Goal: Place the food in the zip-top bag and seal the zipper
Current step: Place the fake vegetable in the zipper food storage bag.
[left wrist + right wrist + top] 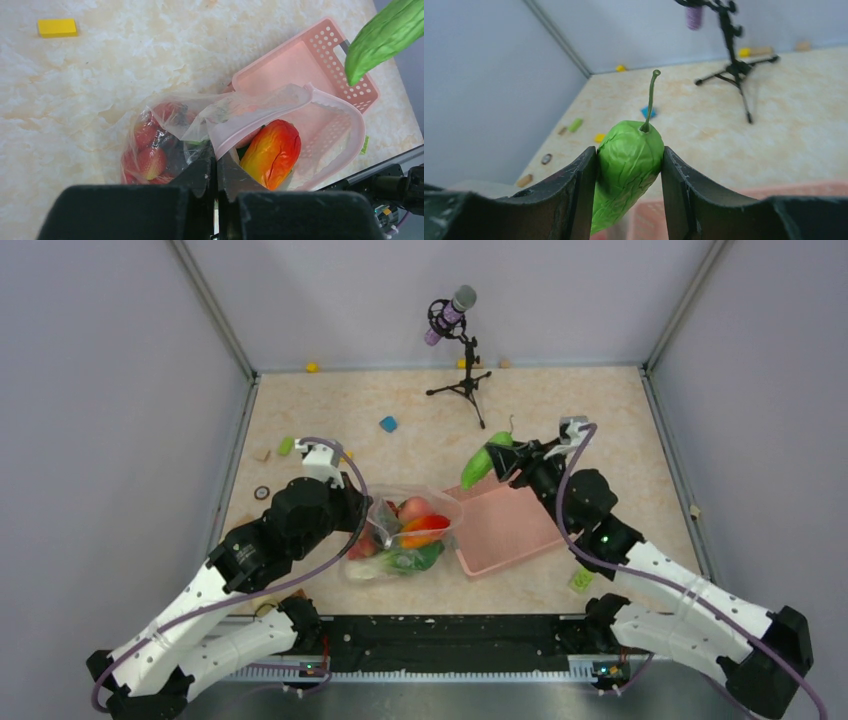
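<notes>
The clear zip-top bag point(400, 537) lies at table centre with toy food inside: a red-yellow mango point(272, 152), red berries point(150, 160) and green pieces point(415, 560). My left gripper point(217, 167) is shut on the bag's mouth edge point(260, 127) and holds the mouth open; it sits at the bag's left in the top view point(362, 515). My right gripper point(629, 165) is shut on a green pepper point(626, 170) with a thin stem. It holds it in the air above the far edge of the pink basket point(505, 525). The pepper also shows in the top view point(483, 462) and in the left wrist view point(385, 35).
A microphone on a black tripod point(462, 370) stands at the back centre. Small blocks lie scattered: blue point(388, 424), green point(286, 445), yellow point(312, 367), and a yellow one in the left wrist view point(57, 27). A green block point(581, 580) lies near the right arm.
</notes>
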Motion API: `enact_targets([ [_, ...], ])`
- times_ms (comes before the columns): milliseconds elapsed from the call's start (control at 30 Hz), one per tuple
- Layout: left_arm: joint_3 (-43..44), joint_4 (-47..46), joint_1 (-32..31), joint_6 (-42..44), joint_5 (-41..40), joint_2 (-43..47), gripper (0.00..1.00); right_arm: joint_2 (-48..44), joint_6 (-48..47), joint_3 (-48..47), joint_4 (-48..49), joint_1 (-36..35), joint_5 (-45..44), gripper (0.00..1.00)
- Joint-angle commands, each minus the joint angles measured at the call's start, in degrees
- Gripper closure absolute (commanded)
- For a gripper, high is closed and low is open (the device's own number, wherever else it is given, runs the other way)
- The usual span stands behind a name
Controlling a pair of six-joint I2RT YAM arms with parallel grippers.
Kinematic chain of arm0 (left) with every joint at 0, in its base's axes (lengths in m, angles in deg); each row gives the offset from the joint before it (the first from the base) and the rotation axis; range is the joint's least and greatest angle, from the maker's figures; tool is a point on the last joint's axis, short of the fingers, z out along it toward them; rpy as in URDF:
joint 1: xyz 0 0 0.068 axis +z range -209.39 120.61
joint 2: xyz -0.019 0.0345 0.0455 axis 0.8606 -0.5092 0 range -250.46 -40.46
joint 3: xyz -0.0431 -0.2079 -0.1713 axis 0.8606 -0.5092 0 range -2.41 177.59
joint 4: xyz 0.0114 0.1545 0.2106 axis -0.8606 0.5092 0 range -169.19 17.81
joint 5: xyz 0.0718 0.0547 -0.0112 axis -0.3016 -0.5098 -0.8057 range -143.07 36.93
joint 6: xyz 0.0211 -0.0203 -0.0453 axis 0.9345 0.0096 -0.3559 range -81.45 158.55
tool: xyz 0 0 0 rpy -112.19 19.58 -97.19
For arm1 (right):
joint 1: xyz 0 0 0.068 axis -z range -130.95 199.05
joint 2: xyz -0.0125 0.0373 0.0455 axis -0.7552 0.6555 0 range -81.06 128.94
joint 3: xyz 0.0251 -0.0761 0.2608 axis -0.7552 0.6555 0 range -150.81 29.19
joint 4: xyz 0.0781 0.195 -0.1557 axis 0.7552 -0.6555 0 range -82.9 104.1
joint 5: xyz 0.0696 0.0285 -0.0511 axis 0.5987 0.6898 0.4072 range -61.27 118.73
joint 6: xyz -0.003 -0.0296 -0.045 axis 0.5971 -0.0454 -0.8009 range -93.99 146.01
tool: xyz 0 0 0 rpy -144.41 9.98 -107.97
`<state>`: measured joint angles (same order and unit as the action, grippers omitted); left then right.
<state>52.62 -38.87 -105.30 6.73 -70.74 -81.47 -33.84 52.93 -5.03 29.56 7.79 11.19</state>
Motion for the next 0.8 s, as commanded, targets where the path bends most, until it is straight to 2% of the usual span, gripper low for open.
enact_targets([
  [0,0.59,-2.32,0.29,-0.16,-2.1,0.87,1.0,4.93,-10.17,-8.03,16.84,-7.47,1.88,1.0],
  [267,0.61,-2.43,0.25,-0.17,-1.31,0.47,1.0,14.36,-16.82,-10.69,30.52,-19.54,12.15,1.0],
  [400,0.7,-2.39,0.33,-0.18,-1.05,0.76,1.0,21.1,-24.01,-11.21,33.79,-25.27,8.24,1.0],
  [767,0.43,-2.61,0.31,-0.18,-0.86,0.98,1.0,29.79,-30.29,-4.85,51.64,-26.94,-0.81,1.0],
])
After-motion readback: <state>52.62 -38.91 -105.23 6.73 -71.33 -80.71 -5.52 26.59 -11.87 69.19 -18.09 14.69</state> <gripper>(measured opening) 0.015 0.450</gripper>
